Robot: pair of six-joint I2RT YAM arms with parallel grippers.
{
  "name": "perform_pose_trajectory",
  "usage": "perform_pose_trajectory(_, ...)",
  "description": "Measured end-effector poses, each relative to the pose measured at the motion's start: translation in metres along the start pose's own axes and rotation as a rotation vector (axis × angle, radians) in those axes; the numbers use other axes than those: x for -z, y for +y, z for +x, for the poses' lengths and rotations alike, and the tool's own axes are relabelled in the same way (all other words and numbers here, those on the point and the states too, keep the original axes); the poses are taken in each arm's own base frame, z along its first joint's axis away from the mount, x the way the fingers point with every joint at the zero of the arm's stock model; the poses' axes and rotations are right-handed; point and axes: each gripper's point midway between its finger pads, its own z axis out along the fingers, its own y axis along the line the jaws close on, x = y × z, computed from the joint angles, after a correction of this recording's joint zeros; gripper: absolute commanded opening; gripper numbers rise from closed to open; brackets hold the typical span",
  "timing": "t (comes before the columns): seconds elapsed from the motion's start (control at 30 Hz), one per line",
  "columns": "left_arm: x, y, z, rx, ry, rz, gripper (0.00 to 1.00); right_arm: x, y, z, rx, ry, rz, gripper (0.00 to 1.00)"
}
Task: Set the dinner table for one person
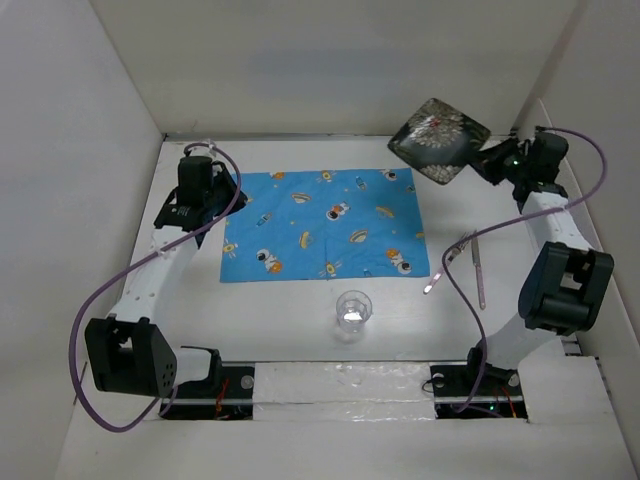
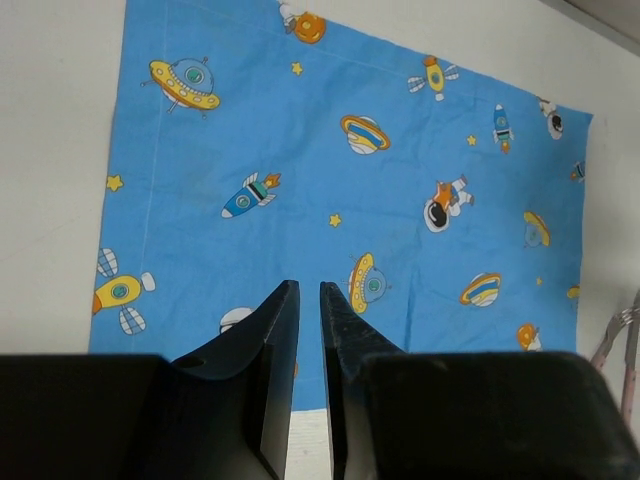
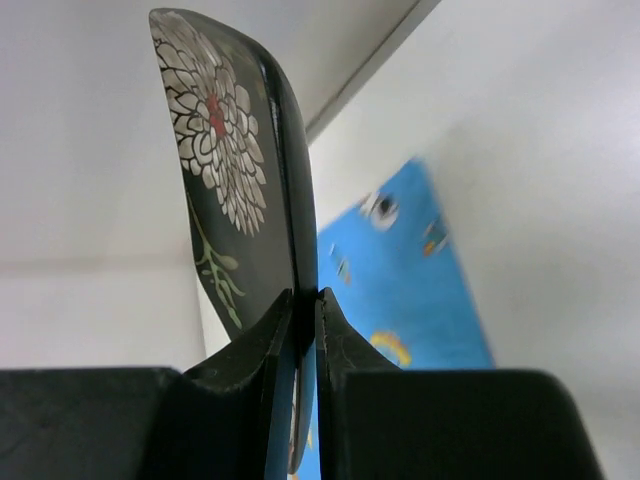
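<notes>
Right fingers (image 3: 318, 302) clench the rim of the flowered plate (image 1: 438, 138), tilted in the air above the far right corner of the white bench (image 1: 280, 325). Left fingers (image 2: 292, 297) hang slightly open and empty over the blue mat (image 1: 325, 222). Next, I reckon, the plate needs levelling and lowering onto that mat.

The glass (image 1: 352, 308) stands before the mat (image 1: 325, 225) on the table (image 1: 250, 325), utensils (image 1: 478, 272) rightward (plate (image 1: 438, 138) aloft behind them)

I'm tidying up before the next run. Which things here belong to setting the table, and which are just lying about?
For the job: patterned black plate, in the right gripper; blue space-print mat; clear glass; two pieces of cutlery; white dinner table.
Just lying about: no loose item that I see; only the arms' purple cables.
</notes>
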Motion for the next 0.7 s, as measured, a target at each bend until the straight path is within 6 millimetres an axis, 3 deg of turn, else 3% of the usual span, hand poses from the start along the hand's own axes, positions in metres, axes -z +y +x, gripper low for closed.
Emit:
perform_pose_trajectory(0.2, 0.005, -0.013, -0.02, -0.009, -0.03, 0.03, 0.14, -0.02, 0.046, 0.131, 0.17, 0.433, -0.181, 0.0)
perform_pose_trajectory(0.3, 0.007, -0.017, -0.025, -0.01, -0.042, 0.04, 0.14, -0.02, 0.05, 0.2, 0.201, 0.655, -0.246, 0.0)
perform_pose_trajectory(0.37, 0.007, -0.017, -0.025, -0.01, -0.041, 0.039, 0.14, -0.019, 0.047, 0.233, 0.207, 0.767, -0.255, 0.0)
perform_pose_trajectory(0.5, 0.007, -0.017, -0.025, -0.01, -0.04, 0.043, 0.15, -0.025, 0.044, 0.27, 0.25, 0.884, -0.252, 0.0)
perform_pose_trajectory(0.7, 0.007, -0.018, -0.023, -0.01, -0.035, 0.048, 0.15, -0.038, 0.047, 0.296, 0.274, 0.905, -0.256, 0.0)
